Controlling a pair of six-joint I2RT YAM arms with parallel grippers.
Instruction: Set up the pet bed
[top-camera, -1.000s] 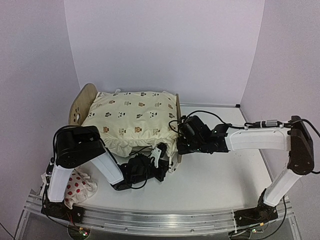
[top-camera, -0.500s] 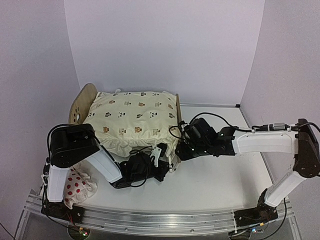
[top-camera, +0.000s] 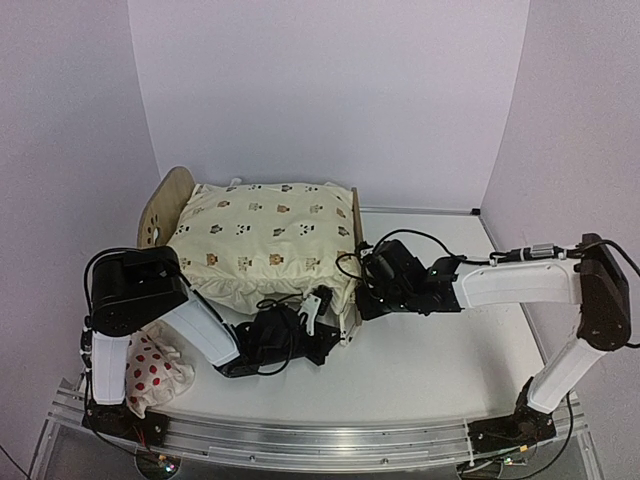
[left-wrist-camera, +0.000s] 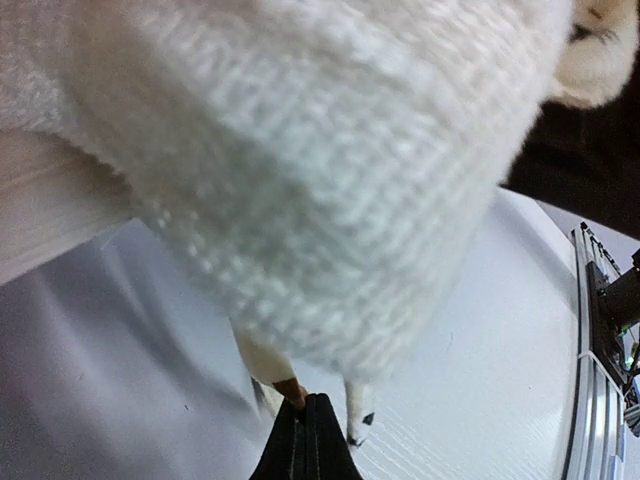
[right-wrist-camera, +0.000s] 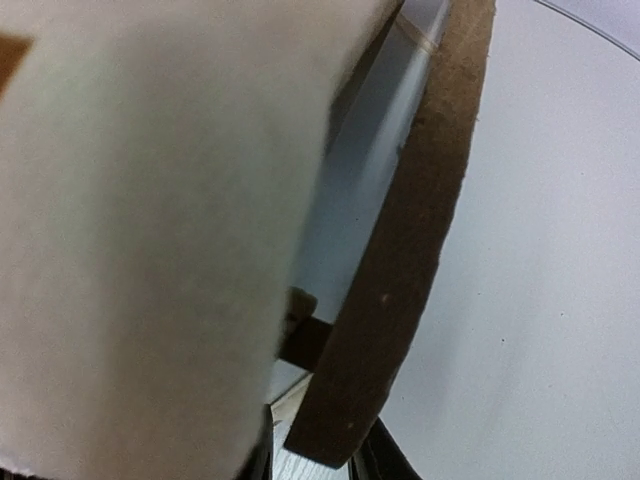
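The pet bed (top-camera: 163, 207) stands at the back left, rounded headboard on the left and flat footboard (top-camera: 355, 235) on the right. A cream animal-print cushion (top-camera: 262, 243) covers it and bulges over the front. My left gripper (top-camera: 318, 325) reaches under the cushion's front right corner. In the left wrist view this gripper (left-wrist-camera: 309, 402) is shut, with a cream tie (left-wrist-camera: 262, 360) of the cushion ending at its tips. My right gripper (top-camera: 363, 292) sits at the footboard's near end. In the right wrist view it (right-wrist-camera: 315, 462) straddles the footboard (right-wrist-camera: 400, 250), jaws apart, cushion fabric (right-wrist-camera: 150, 250) at the left.
A small white pillow with red spots (top-camera: 157, 372) lies at the front left beside the left arm's base. A metal rail (top-camera: 300, 437) runs along the near edge. White walls close in behind and at both sides. Black cables hang off both wrists.
The right gripper has slid a little toward the footboard's near end. The left arm's elbow has sunk lower and to the left; its gripper stays under the cushion corner.
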